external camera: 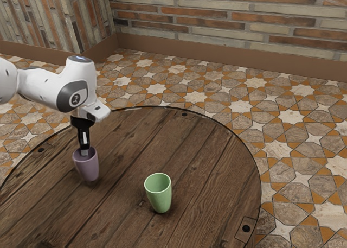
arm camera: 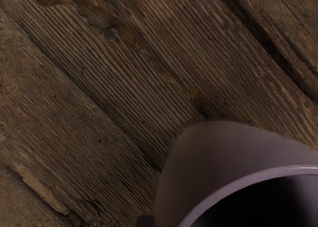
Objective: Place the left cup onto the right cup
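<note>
Two cups are in play on one round table of dark, weathered wooden planks [external camera: 190, 166]. One is a smooth, tapered purple cup [external camera: 87, 166], the other a pale green cup [external camera: 158, 192] of the same handleless shape. The purple cup is near the table's edge at the exterior view's left. It is upright with its mouth up and sits directly under the single white arm's black two-finger gripper [external camera: 84, 150]. The gripper points straight down, and its fingers stand close together, pinched on the cup's rim at the side nearer the arm. Whether the cup's base rests on the wood or hangs just above it cannot be told. The green cup stands upright and alone on the planks, well apart from the purple cup, toward the exterior view's right and nearer the camera. Nothing touches it. In the wrist view, the purple cup [arm camera: 223, 162] shows its curved outer wall and dark opening just under the hand. The grooved grain of the table [arm camera: 99, 88] runs diagonally beneath it. A floor of star-patterned tiles [external camera: 282, 112] surrounds the table, and a brick wall [external camera: 227, 14] stands behind.
</note>
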Tool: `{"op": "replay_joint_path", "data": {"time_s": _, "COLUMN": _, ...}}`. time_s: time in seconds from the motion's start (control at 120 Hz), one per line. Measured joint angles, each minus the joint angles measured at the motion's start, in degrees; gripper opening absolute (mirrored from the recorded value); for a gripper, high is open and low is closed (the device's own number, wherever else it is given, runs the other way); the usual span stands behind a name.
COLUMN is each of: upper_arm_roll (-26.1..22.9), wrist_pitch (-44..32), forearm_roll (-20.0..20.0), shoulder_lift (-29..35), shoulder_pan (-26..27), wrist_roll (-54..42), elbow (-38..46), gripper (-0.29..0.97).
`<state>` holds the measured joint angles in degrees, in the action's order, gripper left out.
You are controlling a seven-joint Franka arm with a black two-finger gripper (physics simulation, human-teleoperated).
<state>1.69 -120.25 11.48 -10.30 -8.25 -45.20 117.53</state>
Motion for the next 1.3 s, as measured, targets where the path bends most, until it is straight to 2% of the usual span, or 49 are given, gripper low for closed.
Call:
{"op": "replay_joint_path", "data": {"time_s": 0.258, "upper_arm_roll": 0.0, "wrist_pitch": 0.3, "forearm_roll": -0.7, "shoulder_lift": 0.5, "shoulder_pan": 3.8, "wrist_roll": 0.3, "elbow": -5.2, "gripper": -0.11}}
{"op": "replay_joint_path", "data": {"time_s": 0.533, "upper_arm_roll": 0.0, "wrist_pitch": 2.0, "forearm_roll": -4.1, "shoulder_lift": -0.2, "shoulder_pan": 10.0, "wrist_roll": 0.5, "elbow": -11.9, "gripper": -0.11}}
{"op": "replay_joint_path", "data": {"time_s": 0.733, "upper_arm_roll": 0.2, "wrist_pitch": 3.6, "forearm_roll": -4.8, "shoulder_lift": 0.5, "shoulder_pan": 14.3, "wrist_roll": 0.8, "elbow": -13.3, "gripper": -0.11}}
{"op": "replay_joint_path", "data": {"time_s": 1.3, "upper_arm_roll": 0.2, "wrist_pitch": 7.5, "forearm_roll": -7.4, "shoulder_lift": 2.8, "shoulder_pan": 22.1, "wrist_roll": 1.7, "elbow": -13.8, "gripper": -0.10}}
